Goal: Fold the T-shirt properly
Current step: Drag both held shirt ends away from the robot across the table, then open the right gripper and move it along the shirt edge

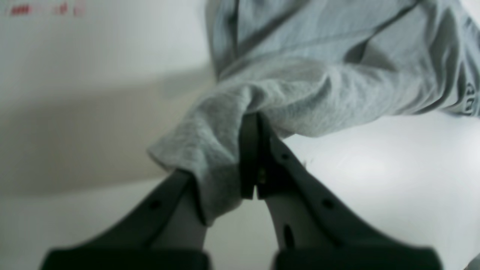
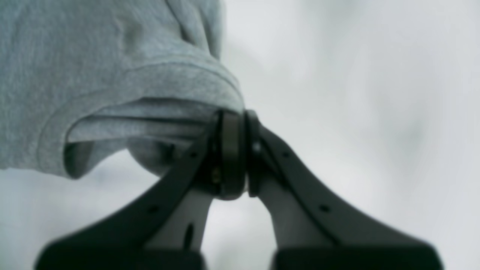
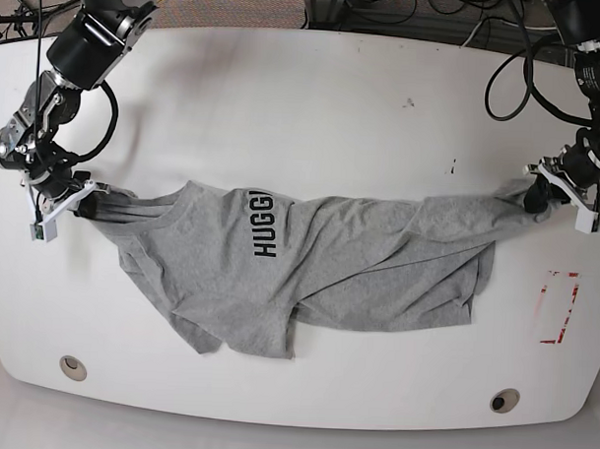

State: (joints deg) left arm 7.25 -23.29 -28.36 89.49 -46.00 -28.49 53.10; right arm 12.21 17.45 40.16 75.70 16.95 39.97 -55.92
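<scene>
The grey T-shirt point(image 3: 318, 265) lies stretched across the white table point(image 3: 314, 107), black letters "HUGG" showing near its middle. Its top edge is pulled taut between both arms, while the lower part lies rumpled on the table. My left gripper point(image 3: 538, 196), on the right of the base view, is shut on one end of the cloth; in the left wrist view the T-shirt point(image 1: 300, 82) bunches around the left gripper point(image 1: 256, 123). At the table's left side my right gripper point(image 3: 84, 199) is shut on the other end, where the hemmed T-shirt point(image 2: 112, 75) edge wraps the right gripper point(image 2: 240, 120).
A red rectangle outline point(image 3: 556, 307) is marked on the table at the right. Two round holes point(image 3: 73, 366) point(image 3: 504, 400) sit near the front edge. Cables point(image 3: 522, 65) hang beyond and over the table's back right corner.
</scene>
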